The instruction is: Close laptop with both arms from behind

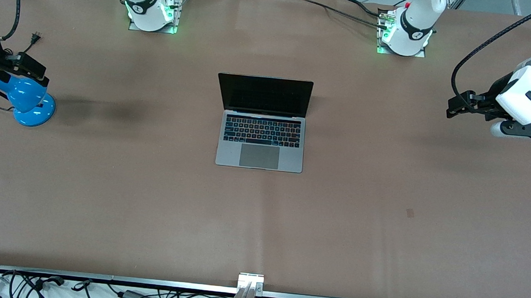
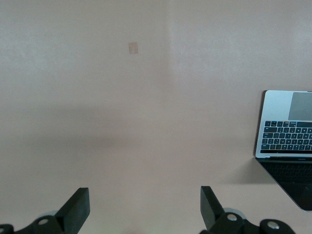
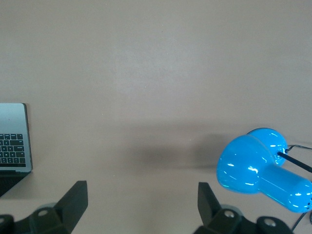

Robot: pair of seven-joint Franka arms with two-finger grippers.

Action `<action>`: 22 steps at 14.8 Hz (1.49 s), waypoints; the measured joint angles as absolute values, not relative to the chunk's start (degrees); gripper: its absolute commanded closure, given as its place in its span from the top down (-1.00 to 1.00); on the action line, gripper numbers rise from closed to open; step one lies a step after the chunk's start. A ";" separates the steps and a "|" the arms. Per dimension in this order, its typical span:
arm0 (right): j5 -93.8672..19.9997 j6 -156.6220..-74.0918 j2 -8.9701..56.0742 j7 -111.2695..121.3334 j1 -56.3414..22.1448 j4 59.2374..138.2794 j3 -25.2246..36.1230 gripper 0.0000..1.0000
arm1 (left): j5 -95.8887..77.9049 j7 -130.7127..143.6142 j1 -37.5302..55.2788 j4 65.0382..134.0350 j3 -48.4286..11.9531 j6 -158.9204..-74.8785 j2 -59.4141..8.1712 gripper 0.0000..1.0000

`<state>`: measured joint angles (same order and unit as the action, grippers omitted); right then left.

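Taking the front view from its left edge across, with the laptop [image 1: 262,122] as landmark: the right gripper [image 1: 25,67] hangs well away from the laptop, toward the right arm's end of the table, above a blue desk lamp [image 1: 29,99]. Its fingers [image 3: 73,201] are spread wide and hold nothing. The laptop sits at the middle of the brown table [image 1: 383,215], lid raised and screen facing the front camera, so the lid's back faces the arm bases. The left gripper [image 1: 458,107] hovers well away from the laptop toward the left arm's end, also spread and empty. Both arms likely wait clear before reaching for the lid.
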<state>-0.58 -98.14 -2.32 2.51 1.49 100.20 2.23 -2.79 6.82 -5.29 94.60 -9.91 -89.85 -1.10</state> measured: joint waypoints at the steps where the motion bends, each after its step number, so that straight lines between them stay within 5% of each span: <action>1: -0.58 -98.14 -2.33 2.51 1.49 100.20 2.23 1.00 | -2.79 6.83 -5.29 94.60 -9.91 -89.84 -1.10 1.00; 8: -0.57 -98.17 -2.34 2.52 1.42 100.20 2.20 1.00 | -2.79 7.16 -5.29 94.60 -9.91 -89.84 -1.10 1.00; 9: -0.57 -98.16 -2.34 2.52 1.41 100.20 2.19 0.92 | -2.79 7.18 -5.29 94.60 -9.91 -89.84 -1.10 1.00; 11: -0.57 -98.15 -2.34 2.52 1.40 100.20 2.19 0.24 | -2.79 7.22 -5.29 94.60 -9.91 -89.84 -1.10 1.00; 15: -0.57 -97.93 -2.34 2.52 1.40 100.20 2.19 -0.60 | -2.79 7.31 -5.29 94.60 -9.91 -89.82 -1.10 -0.20; 17: -0.57 -97.60 -2.34 2.52 1.40 100.25 2.19 -1.00 | -2.79 7.87 -5.29 94.60 -9.91 -89.79 -1.11 -0.39; 21: -0.57 -96.85 -2.33 2.49 1.36 100.42 1.91 -1.00 | -2.79 8.68 -5.35 94.60 -9.89 -88.48 -1.11 -0.97; 22: -0.57 -96.65 -2.32 2.46 1.34 100.46 1.78 -1.00 | -2.79 8.68 -5.35 94.59 -9.89 -88.20 -1.11 -0.99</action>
<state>-0.57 -96.65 -2.32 2.46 1.34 100.46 1.78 -2.79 8.68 -5.35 94.59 -9.89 -88.20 -1.11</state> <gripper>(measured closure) 0.987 0.877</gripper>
